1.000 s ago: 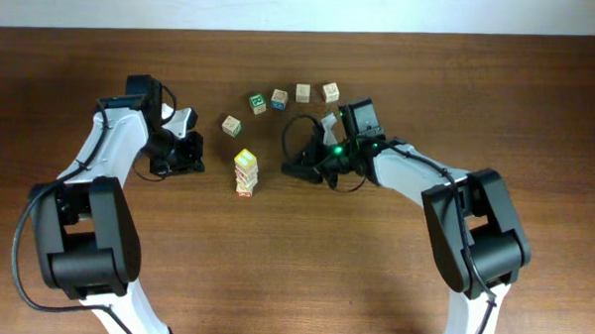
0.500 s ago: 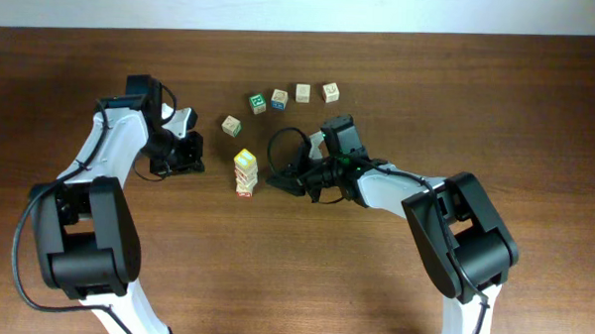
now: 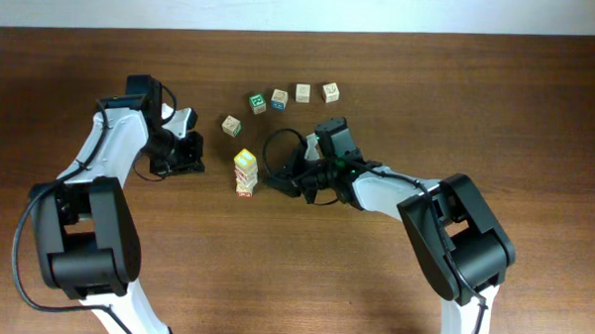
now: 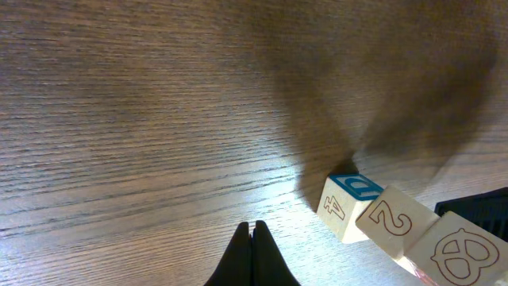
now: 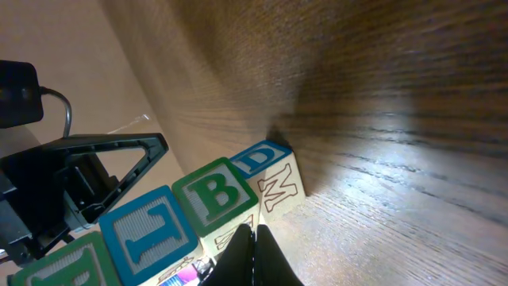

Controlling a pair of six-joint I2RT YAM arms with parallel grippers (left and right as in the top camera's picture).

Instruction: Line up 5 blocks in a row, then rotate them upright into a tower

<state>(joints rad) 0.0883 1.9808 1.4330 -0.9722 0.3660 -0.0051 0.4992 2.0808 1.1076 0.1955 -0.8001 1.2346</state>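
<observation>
The blocks (image 3: 245, 173) stand in one tower on the wooden table, between my two grippers. In the right wrist view the tower shows a green B cube (image 5: 214, 195), a blue cube (image 5: 147, 232) and a bottom cube (image 5: 276, 181) marked D and M. My right gripper (image 3: 266, 183) (image 5: 255, 237) is shut and empty, its tips right at the side of the B cube. My left gripper (image 3: 201, 165) (image 4: 253, 237) is shut and empty, a short way left of the tower, whose cubes (image 4: 390, 226) show at lower right.
Several separate letter cubes lie in an arc behind the tower, from one (image 3: 231, 126) at the left to one (image 3: 330, 91) at the right. A black cable (image 3: 279, 142) loops beside the right wrist. The table's far edge (image 3: 302, 32) runs along the top.
My right gripper has swung left across the table and come up to the right side of the tower. The left arm and the tower have not visibly moved.
</observation>
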